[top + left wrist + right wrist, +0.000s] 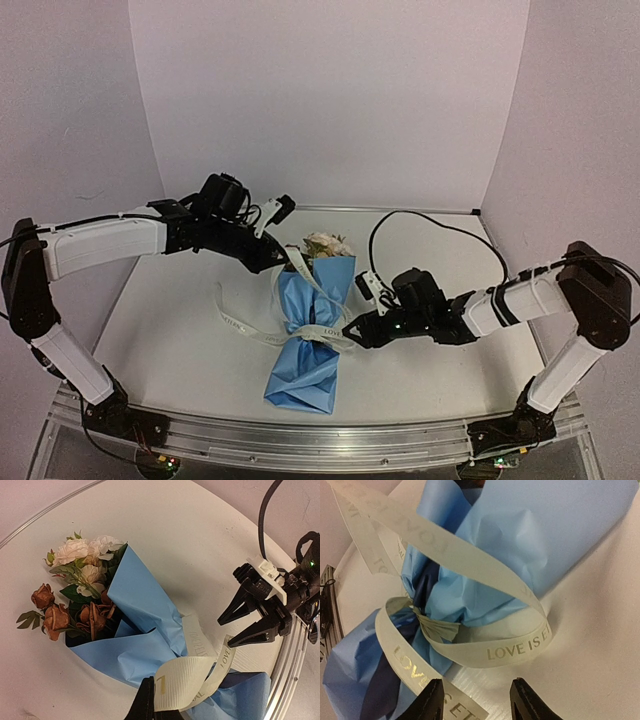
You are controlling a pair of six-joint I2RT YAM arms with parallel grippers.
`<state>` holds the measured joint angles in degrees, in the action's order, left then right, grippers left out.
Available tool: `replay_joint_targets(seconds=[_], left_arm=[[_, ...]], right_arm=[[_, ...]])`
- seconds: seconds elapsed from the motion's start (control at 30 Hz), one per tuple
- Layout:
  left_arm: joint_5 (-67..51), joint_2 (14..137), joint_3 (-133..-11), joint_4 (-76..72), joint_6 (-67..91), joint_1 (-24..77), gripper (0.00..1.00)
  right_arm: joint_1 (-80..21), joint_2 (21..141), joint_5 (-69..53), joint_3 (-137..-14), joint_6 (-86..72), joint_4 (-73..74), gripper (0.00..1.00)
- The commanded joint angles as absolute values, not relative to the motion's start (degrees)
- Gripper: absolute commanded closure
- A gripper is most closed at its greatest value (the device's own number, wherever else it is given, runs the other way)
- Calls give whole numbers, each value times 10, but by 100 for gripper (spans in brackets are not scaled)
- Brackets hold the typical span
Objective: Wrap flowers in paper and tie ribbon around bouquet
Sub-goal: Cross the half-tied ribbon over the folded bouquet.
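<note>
At table centre, bouquet lay flat, blue paper cone, ribbon looped loose round its waist. One ribbon end sat clamped in left gripper. Jaws of right gripper stood apart beside the loop.

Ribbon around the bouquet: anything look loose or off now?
Yes. The ribbon is knotted at the waist of the paper, but a wide loop stands slack off it toward the right gripper, and one tail trails loose over the table. No bow shows.

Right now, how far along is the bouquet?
Done: flowers sit inside the blue paper, ribbon cinched around the middle. In hand: left tool shut on a ribbon strand, right tool open beside the loop. Remaining: loops are loose, no finished bow.
</note>
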<state>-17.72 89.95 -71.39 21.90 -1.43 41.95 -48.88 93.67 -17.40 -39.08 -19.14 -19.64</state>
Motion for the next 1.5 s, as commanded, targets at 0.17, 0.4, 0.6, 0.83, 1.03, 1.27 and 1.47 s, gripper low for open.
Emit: replay_joint_targets(seconds=[0.17, 0.4, 0.6, 0.83, 1.03, 1.27, 1.47], left_arm=[[-169, 883, -755, 248, -22, 419, 100], [-168, 880, -750, 250, -22, 419, 100], [-168, 876, -748, 253, -21, 419, 100], [-175, 876, -752, 259, -21, 419, 100], [-179, 872, -751, 267, -18, 419, 100], [-223, 882, -773, 344, -6, 419, 100], [-317, 887, -771, 413, 37, 419, 100]], right_arm=[[-516, 878, -139, -347, -208, -216, 51], [-521, 878, -135, -345, -223, -211, 49], [-528, 905, -130, -352, -231, -213, 53], [-535, 913, -115, -351, -236, -213, 58], [-536, 927, -120, -363, -253, -212, 79], [-536, 855, -93, -399, -224, -96, 100], [-536, 834, -83, -513, -166, 88, 100]])
